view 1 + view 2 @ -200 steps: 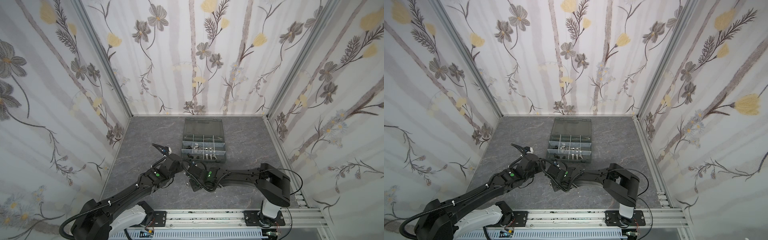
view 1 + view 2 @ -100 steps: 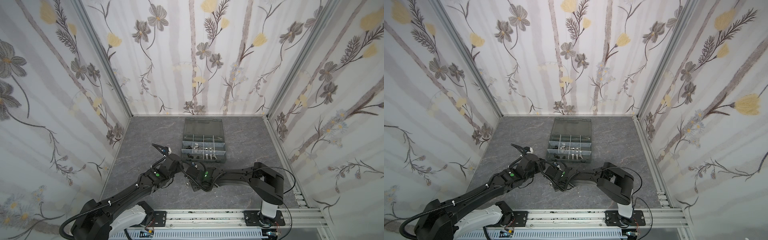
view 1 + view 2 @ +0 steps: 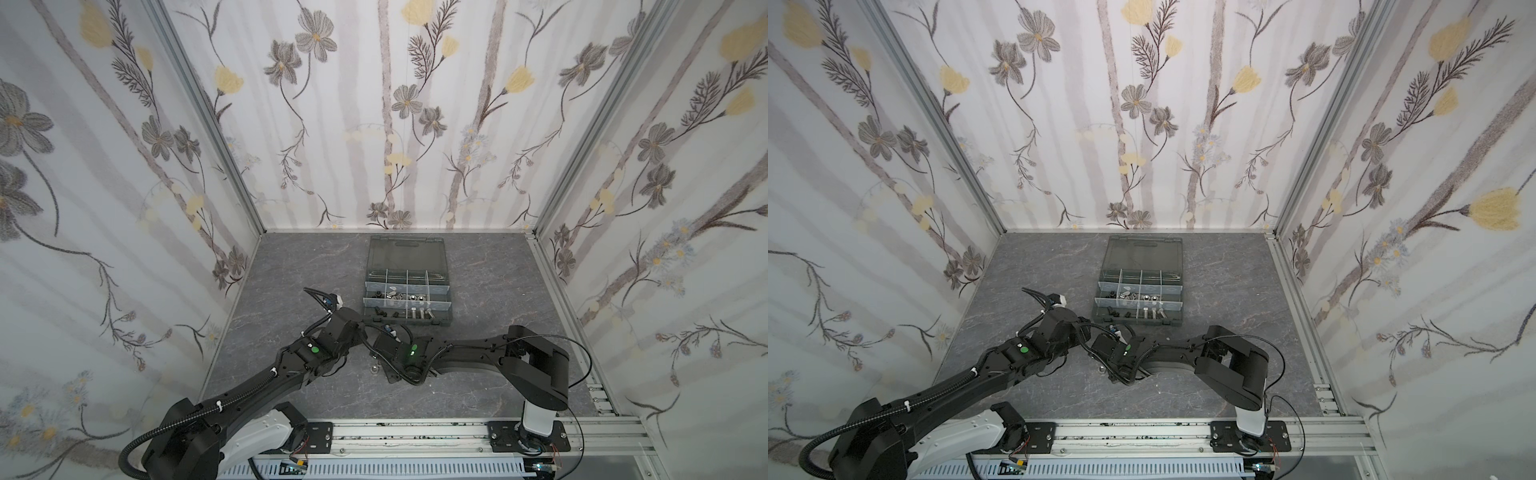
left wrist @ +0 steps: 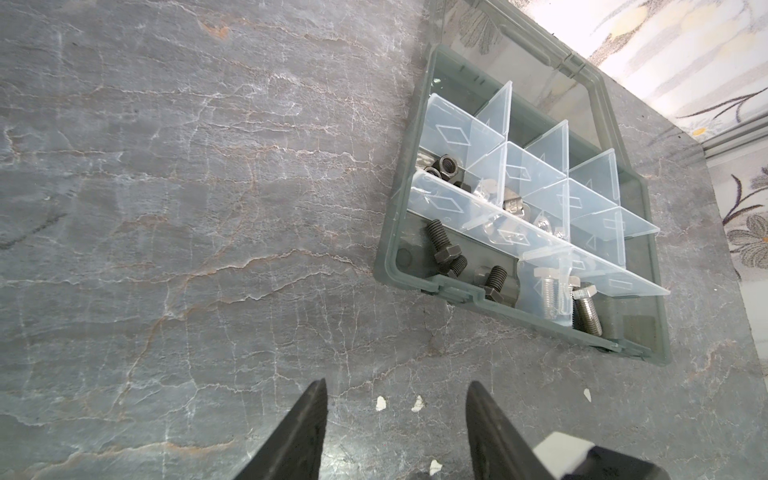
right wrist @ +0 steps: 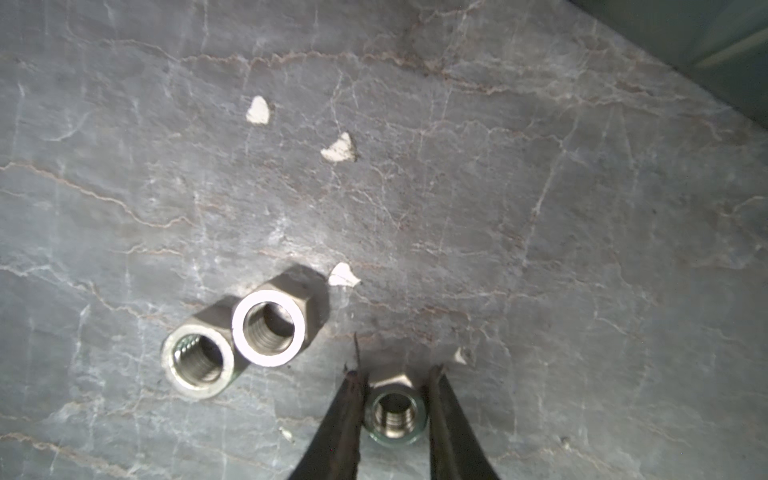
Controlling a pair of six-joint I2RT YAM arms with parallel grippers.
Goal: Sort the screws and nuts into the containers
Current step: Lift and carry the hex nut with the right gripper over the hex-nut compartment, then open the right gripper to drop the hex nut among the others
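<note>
Nut (image 5: 394,413) between right fingers (image 5: 341,428), touching both

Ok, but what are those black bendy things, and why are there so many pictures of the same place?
They are two robot arms, the left arm and the right arm, each ending in a pincer. Both top views come from a camera high up, looking down at the grey table. The other two pictures come from small cameras on the arms' wrists, so everything looks very close. On the table lies an open case with little cells; black screws and silver bolts are already in it. The left pincer is open and empty. The right pincer pinches one silver nut that rests on the table. Two more nuts lie beside it, touching each other, plus some white flecks.
</note>
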